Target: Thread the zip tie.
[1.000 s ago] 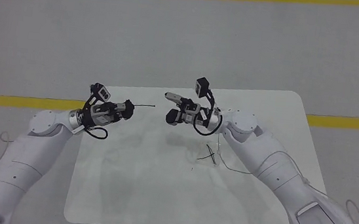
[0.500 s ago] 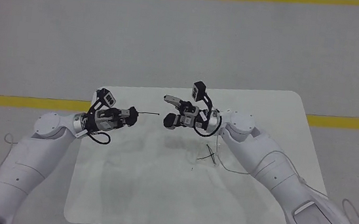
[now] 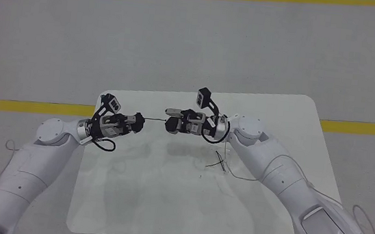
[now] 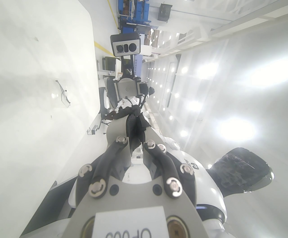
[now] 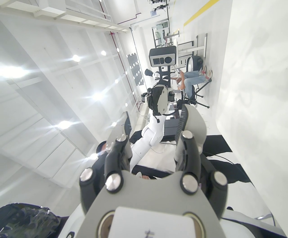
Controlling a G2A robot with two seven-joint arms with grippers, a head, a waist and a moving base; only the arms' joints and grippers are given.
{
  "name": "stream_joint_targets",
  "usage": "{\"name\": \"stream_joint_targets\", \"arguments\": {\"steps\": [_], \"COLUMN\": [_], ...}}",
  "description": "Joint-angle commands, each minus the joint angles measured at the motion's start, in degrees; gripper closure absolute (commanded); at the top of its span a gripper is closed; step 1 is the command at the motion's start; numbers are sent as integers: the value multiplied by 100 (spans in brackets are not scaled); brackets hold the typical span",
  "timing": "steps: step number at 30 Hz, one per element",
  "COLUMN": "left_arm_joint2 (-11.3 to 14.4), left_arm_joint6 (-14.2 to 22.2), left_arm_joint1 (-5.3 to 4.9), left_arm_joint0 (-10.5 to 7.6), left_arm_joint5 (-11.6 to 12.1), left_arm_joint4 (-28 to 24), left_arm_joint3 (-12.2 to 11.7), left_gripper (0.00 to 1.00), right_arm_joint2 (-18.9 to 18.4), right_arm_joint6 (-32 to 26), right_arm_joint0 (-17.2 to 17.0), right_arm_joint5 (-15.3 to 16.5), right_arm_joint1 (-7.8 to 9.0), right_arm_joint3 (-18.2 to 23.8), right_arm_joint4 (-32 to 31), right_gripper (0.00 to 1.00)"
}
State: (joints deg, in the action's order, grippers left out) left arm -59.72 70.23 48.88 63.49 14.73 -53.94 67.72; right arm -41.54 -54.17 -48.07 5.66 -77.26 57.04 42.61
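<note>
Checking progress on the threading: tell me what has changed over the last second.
The left gripper, shut on the zip tie, moved toward the middle of the table. The open right gripper moved to meet it, so the gap closed and the tie's free tip now lies right at it. Nothing was grasped or released. The loose ties on the table stayed put.

The thin black zip tie (image 3: pixel 153 119) is too fine for me to tell if it touches the right gripper (image 3: pixel 169 118).
</note>
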Motion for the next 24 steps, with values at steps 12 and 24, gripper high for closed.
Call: {"name": "stream_joint_targets", "arguments": {"steps": [12,24], "left_arm_joint2": [0,0], "left_arm_joint6": [0,0], "left_arm_joint1": [0,0], "left_arm_joint0": [0,0], "left_arm_joint5": [0,0], "left_arm_joint4": [0,0], "left_arm_joint3": [0,0], "left_gripper": [100,100], "right_arm_joint2": [-89,-186], "right_arm_joint6": [-232,-319], "right_arm_joint0": [24,-13], "right_arm_joint5": [5,-60], "right_arm_joint1": [-80,-132], "right_arm_joint3": [-107,-91], "right_arm_joint4": [-162,-280], "right_gripper": [82,90]}}
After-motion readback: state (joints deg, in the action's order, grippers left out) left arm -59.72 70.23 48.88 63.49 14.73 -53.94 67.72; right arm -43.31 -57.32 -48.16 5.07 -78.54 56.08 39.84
